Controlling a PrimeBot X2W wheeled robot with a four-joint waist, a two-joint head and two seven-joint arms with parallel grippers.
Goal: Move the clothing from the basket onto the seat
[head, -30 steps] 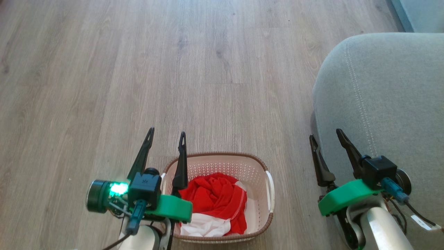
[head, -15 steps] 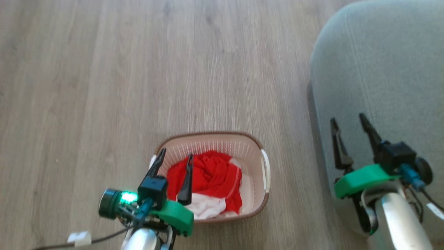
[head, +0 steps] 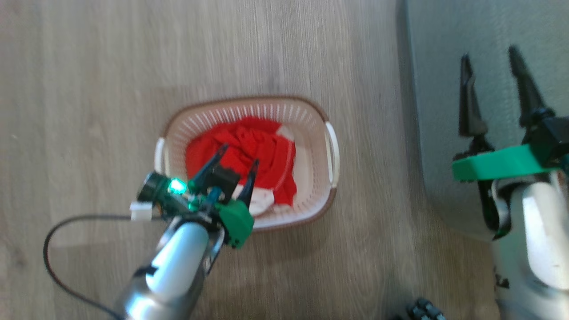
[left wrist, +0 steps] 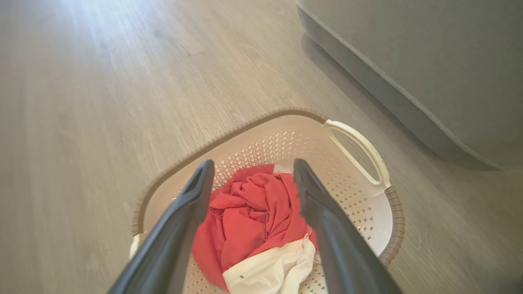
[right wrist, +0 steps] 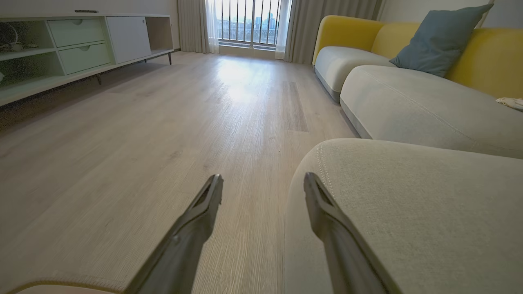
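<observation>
Two pcs of clothing or one? And where? (B)

I cannot count them: red and white fabric is crumpled into one heap. The clothing (head: 249,142) lies inside the basket (head: 311,115). The basket stands on the floor (head: 89,89) near the seat (head: 444,111), with a strip of floor between them. (me)

And the pincers? (B)

Both are spread apart. The L gripper (head: 240,154) hangs above the heap, tips pointing down into the basket, with no cloth between them. The R gripper (head: 490,53) is over the seat edge and holds nothing. (me)

How will it handle? (B)

I judge it very light and soft, w/o any stiffness, so it will hang and trail when I lift. The fabric looks thin and maybe a bit slippery, so I want a thick fold, not one layer. The best place is the raised red folds at the top middle of the heap, approx. where the L gripper aims in the left wrist view. I would avoid the white part low at the near wall, bc the tips could catch in the basket holes. The basket is prob. light also and may come up w/ the cloth. (me)
</observation>
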